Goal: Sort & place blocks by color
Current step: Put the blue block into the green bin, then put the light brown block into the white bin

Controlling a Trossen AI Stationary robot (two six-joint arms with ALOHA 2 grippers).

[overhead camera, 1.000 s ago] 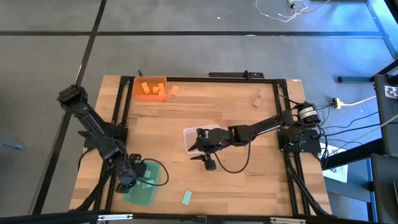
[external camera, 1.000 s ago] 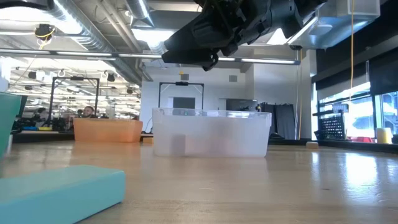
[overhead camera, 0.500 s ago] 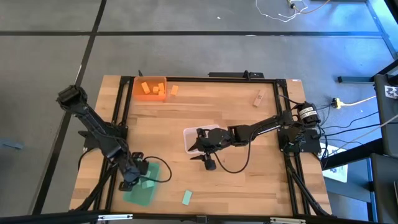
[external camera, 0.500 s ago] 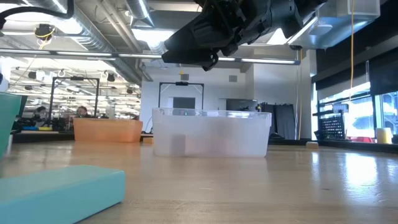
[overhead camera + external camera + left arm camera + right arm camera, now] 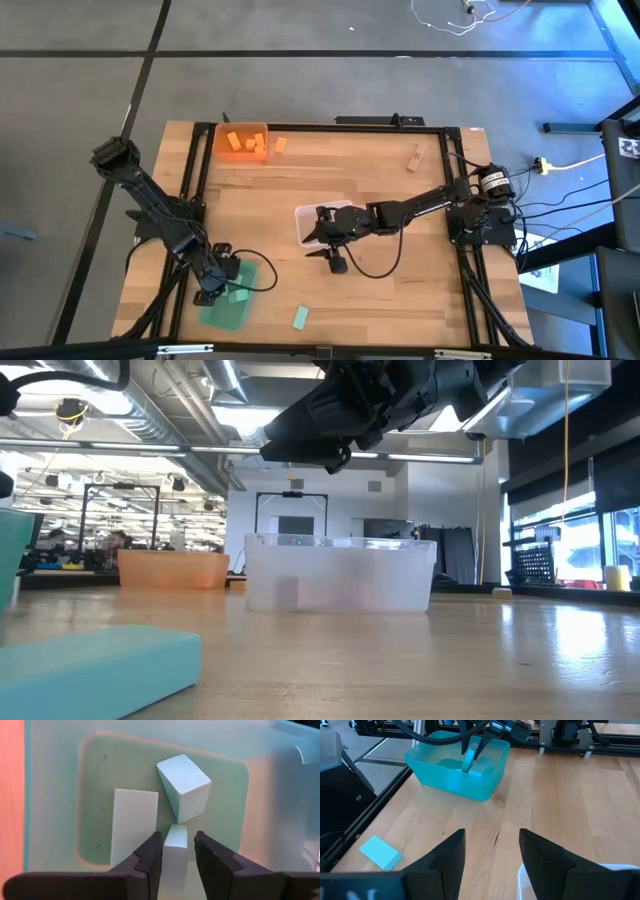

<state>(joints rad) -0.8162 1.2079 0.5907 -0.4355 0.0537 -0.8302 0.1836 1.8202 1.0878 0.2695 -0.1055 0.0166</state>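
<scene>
- Left end effector (image 5: 177,851) hangs over the green bin (image 5: 260,775), fingers narrowly parted around an upright mint block (image 5: 175,851); two more mint blocks lie below
- Right end effector (image 5: 490,851) hovers spread and empty over the tabletop (image 5: 580,800)

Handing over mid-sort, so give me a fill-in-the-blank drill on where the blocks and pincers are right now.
1. The left pincer has a mint block between its fingers above the ____ bin.
2. That bin already holds ____ loose mint blocks.
3. The right pincer, empty, hangs beside the ____ bin.
4. One orange block lies just outside the ____ bin.

Missing words: green; two; clear; orange
</scene>
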